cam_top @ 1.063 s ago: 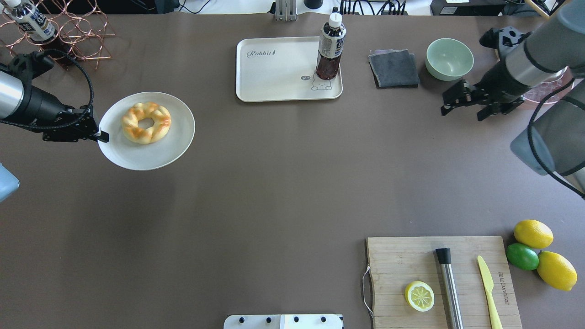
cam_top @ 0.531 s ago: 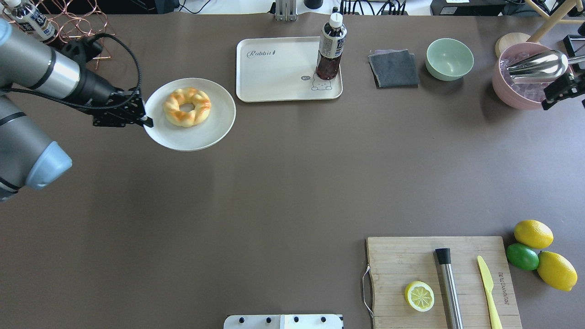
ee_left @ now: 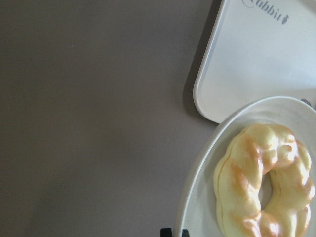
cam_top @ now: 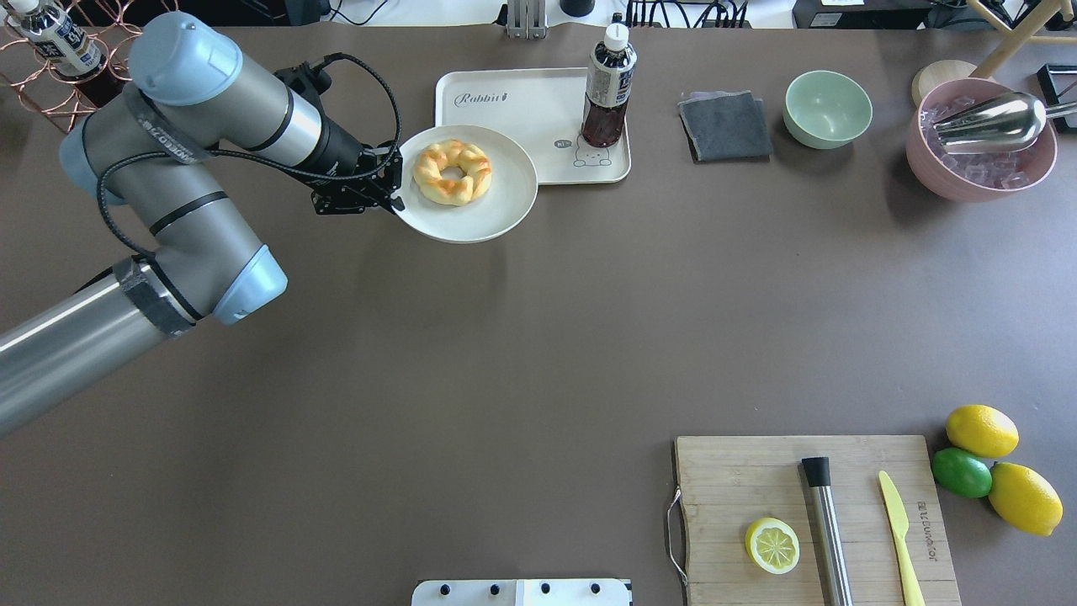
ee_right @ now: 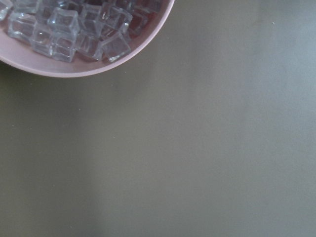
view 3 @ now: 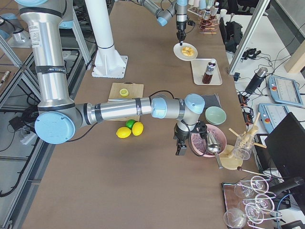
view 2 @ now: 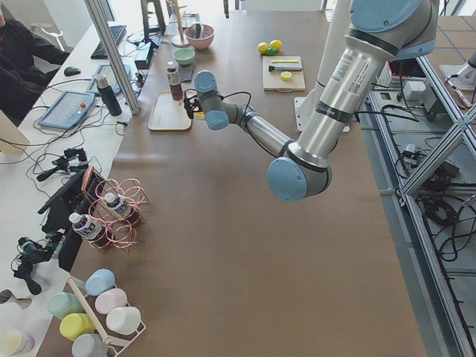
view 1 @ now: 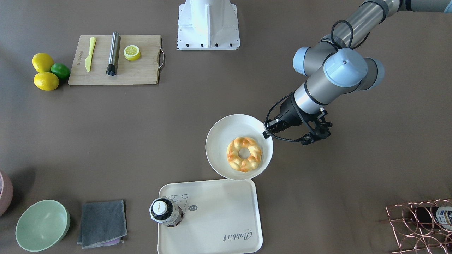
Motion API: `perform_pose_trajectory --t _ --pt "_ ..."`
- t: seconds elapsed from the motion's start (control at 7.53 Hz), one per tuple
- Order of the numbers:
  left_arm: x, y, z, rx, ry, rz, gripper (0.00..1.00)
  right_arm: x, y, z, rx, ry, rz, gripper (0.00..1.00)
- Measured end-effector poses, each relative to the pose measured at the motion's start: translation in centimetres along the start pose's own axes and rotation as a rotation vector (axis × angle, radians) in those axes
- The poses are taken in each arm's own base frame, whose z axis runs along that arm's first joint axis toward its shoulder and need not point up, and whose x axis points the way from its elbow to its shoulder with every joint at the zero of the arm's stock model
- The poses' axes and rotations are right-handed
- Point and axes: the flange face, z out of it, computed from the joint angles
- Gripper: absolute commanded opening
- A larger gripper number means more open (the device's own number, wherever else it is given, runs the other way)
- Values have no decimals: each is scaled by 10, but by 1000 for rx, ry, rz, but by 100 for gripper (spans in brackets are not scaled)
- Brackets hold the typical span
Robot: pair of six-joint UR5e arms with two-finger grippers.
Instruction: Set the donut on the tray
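The donut [cam_top: 453, 172] is lying flat on a round white plate [cam_top: 505, 210], a little toward the side of the plate nearest the tray [cam_top: 505, 93]. It is resting on the plate only and is not touching the tray. The plate's far edge is overlapping the tray's near left corner in the overhead view. From the left wrist camera the plate rim is likewise covering part of the tray's edge below the "Rabbit" script.

The left gripper [cam_top: 392, 204] is reaching in from the robot's left. Its jaws are clenching the plate's rim on the side away from the tray, with the arm stretching across the brown table [cam_top: 505, 353] behind it.

A dark bottle [cam_top: 609, 84] with a white cap is standing upright on the tray's right end, by the bear print, well apart from the donut.

The right gripper [view 3: 180, 148] is showing only in the side view, hanging just beside a pink bowl [cam_top: 919, 164] of ice cubes. Its jaws are wide open. Its wrist camera is taking in only the bowl's rim, the ice and bare table.
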Motion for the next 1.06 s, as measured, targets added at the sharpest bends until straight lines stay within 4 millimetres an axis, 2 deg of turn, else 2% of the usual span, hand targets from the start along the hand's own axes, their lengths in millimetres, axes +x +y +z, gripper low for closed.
perform_pose_trajectory --t 0.13,0.4,0.66,1.06 --pt "17 -15 11 38 -2 -66 0 14 5 4 -8 0 3 100" --pt "37 -38 28 120 48 -239 0 31 15 8 -14 -7 23 100" --pt "68 -42 59 196 109 -370 0 43 28 11 -17 -22 47 100" --pt "89 -44 94 277 118 -444 0 49 36 13 -18 -45 64 100"
